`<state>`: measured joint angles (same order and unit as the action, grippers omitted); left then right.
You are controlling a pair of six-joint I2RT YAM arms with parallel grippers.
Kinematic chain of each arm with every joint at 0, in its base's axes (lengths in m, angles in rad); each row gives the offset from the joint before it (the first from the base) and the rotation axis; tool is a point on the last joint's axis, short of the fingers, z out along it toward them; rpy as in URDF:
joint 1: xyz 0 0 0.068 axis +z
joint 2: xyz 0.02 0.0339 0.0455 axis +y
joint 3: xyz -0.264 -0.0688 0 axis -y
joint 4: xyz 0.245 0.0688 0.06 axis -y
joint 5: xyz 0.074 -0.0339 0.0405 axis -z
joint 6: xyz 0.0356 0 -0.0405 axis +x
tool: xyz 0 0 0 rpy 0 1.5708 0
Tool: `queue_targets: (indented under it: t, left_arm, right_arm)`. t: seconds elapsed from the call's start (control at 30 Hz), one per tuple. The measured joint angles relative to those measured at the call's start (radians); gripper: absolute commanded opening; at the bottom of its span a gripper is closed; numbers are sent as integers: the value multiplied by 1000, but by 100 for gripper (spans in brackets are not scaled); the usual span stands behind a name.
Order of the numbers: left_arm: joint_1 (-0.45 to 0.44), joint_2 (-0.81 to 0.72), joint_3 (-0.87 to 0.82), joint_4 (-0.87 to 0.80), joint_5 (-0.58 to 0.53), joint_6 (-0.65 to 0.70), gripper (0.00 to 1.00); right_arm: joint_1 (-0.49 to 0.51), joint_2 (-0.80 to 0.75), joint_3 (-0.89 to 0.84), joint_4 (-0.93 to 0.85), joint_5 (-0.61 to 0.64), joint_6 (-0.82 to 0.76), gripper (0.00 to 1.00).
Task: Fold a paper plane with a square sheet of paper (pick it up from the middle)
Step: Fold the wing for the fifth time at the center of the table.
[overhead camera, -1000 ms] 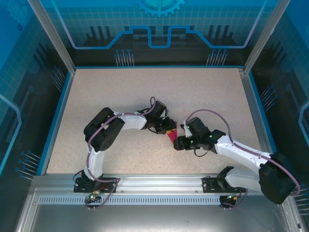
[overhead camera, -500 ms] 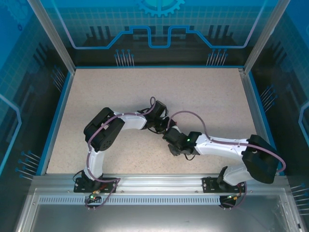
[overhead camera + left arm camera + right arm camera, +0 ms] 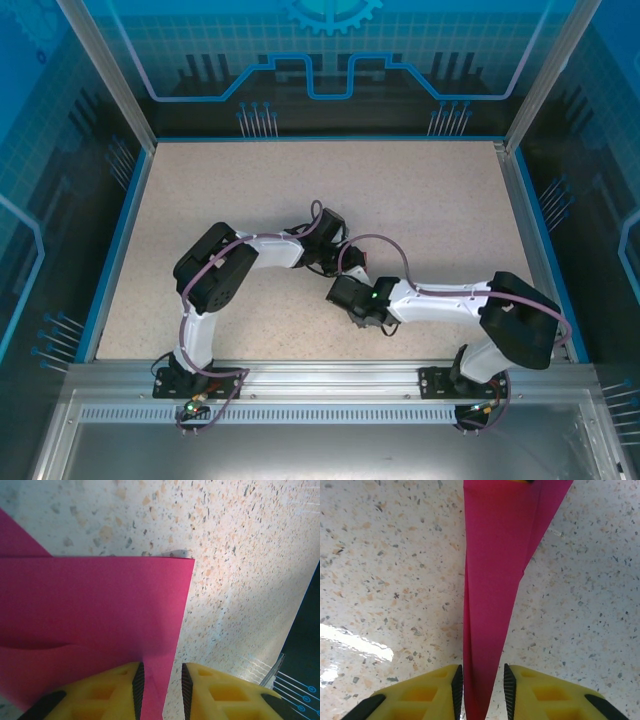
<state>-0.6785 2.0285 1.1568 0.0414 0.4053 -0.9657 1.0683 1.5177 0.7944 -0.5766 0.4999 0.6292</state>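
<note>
The paper plane (image 3: pixel 492 580), a narrow folded wedge, sits over the tabletop (image 3: pixel 400 200) between the 2 grippers. Nearest, the right gripper (image 3: pixel 480 685) has its jaws narrowly apart astride the tip. Farther, the left gripper (image 3: pixel 160 685) likewise straddles 1 edge. We cannot tell whether either pinches. We judge it light, limp and crease-prone, best held at its layered middle.

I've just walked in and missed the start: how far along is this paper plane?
Done: the pink paper is folded into layers and tapers to a narrow dart shape. In hand: the left gripper and the right gripper each straddle it with yellow fingers, over the speckled table. Left: probably the last creases and setting it down, though I can't judge the whole shape.
</note>
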Motion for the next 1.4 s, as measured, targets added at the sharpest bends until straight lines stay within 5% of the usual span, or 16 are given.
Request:
queue_targets:
  t: [0.27,1.4]
  left_arm:
    - [0,0,0,0,0,0,29]
    - [0,0,0,-3,0,0,29]
  right_arm:
    - [40,15,43,-43,57,7,37]
    - [97,200,167,-172,187,12,22]
